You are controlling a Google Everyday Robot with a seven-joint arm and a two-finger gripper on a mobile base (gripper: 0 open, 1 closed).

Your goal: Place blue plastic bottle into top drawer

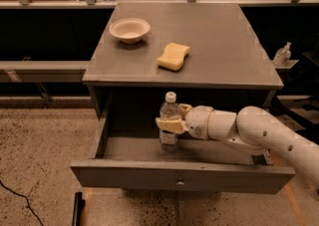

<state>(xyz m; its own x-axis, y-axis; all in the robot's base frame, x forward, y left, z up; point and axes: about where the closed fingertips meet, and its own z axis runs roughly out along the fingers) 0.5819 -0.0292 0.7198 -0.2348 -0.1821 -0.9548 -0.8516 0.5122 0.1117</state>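
The blue plastic bottle (pixel 170 109), clear with a white cap and white label, stands upright inside the open top drawer (pixel 182 176), near its middle. The drawer is pulled out from the grey cabinet, with a small round knob on its front panel. My gripper (pixel 172 123) reaches in from the right on a white arm and is opening at the bottle's body, its tan fingers (pixel 169 125) letting go of the label. The bottle's base is at or just above the drawer floor; I cannot tell which.
On the cabinet top (pixel 234 60) sit a white bowl (pixel 129 29) at the back left and a yellow sponge (pixel 174 56) near the middle. A small clear pump-top bottle (pixel 282 54) stands on a ledge at the right. A wooden bench runs behind.
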